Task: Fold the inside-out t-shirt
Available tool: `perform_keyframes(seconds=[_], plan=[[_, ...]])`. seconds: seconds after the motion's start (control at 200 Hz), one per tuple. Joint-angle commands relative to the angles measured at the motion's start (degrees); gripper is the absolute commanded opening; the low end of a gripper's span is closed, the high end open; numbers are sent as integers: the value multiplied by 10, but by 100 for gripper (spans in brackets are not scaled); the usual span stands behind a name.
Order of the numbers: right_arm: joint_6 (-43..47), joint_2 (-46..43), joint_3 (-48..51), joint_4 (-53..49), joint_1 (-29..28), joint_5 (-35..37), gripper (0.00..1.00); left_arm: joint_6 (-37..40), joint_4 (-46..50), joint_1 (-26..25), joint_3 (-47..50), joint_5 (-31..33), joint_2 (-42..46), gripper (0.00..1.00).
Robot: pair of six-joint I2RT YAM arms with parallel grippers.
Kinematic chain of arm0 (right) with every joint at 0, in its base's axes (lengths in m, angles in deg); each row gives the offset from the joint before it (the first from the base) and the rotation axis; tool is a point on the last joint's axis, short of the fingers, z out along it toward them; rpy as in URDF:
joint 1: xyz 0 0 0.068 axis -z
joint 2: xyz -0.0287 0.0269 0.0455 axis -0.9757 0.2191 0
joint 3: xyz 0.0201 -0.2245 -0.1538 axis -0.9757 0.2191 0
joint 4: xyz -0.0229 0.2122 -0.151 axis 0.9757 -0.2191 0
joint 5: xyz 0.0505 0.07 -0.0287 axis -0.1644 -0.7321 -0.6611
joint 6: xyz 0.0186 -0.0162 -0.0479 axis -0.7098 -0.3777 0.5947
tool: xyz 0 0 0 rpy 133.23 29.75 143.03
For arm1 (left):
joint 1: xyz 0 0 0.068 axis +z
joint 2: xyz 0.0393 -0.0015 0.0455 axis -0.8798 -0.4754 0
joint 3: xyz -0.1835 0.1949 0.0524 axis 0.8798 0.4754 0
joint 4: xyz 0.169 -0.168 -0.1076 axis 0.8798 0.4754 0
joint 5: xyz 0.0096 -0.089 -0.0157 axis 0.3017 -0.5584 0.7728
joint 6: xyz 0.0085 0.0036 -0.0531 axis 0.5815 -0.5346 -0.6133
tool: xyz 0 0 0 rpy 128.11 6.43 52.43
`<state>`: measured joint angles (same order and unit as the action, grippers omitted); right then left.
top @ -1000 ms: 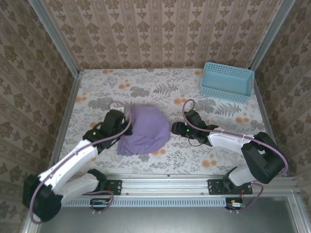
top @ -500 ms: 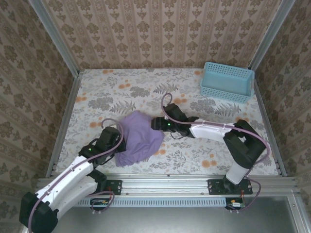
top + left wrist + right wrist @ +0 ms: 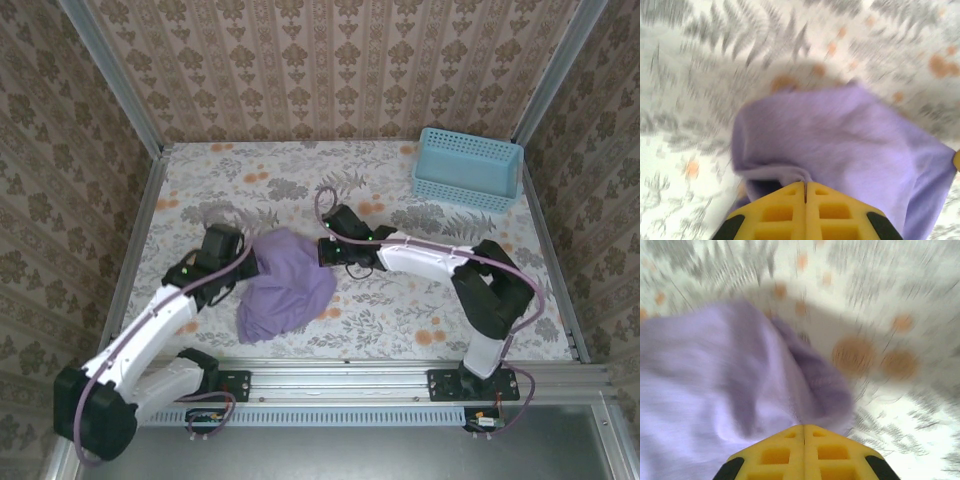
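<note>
1. The soft lavender-purple cloth t-shirt (image 3: 287, 285) lay crumpled in a rounded heap on the flower-patterned counter (image 3: 420, 320), left of centre.
2. Its visible surface was plain purple with loose, soft folds.
3. The heap was widest and bunched along its far edge, and it narrowed to a tail toward the near-left.

2 arms stretched forward, angled inward, left tool (image 3: 248, 268) pinched closed, right tool (image 3: 324, 252) pinched closed
</note>
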<state>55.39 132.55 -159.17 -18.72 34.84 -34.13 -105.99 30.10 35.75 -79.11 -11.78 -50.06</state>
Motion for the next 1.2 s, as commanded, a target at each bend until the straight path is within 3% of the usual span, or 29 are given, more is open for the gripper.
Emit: perform_keyframes(seconds=[0.0, 0.13, 0.245, 0.45, 0.54, 0.63, 0.75, 0.825, 0.94, 1.08, 1.195], plan=[[75, -91, -99, -105, 8, 133, 0, 44, 14, 19, -143, 5, -23, 0], [125, -154, -171, -136, 8, 163, 0, 68, 1, 19, -243, 17, -2, 0], [133, -221, -151, -146, 0, 183, 0, 87, -27, 12, -241, 17, 50, 0], [122, -318, 66, -92, -66, 180, 0, 83, -38, 2, -37, 39, 166, 0], [65, -317, 170, -86, -91, 163, 0, 57, -9, -15, 50, -6, 152, 0], [5, -296, 280, -42, -111, 123, 0, 18, -38, -31, 149, -69, 122, 0], [-68, -255, 346, -22, -118, 109, 0, -24, -53, -63, 216, -99, 81, 0], [-71, -253, 346, -36, -117, 120, 24, -32, -53, -79, 232, -104, 80, 0], [-52, -286, 312, -79, -90, 153, 46, -28, -30, -88, 232, -84, 102, 0], [-47, -306, 291, -84, 18, 120, 58, -24, -19, -88, 235, -77, 119, 0], [-53, -258, 265, -82, 92, 104, 63, -29, -13, -88, 241, -73, 129, 0]])
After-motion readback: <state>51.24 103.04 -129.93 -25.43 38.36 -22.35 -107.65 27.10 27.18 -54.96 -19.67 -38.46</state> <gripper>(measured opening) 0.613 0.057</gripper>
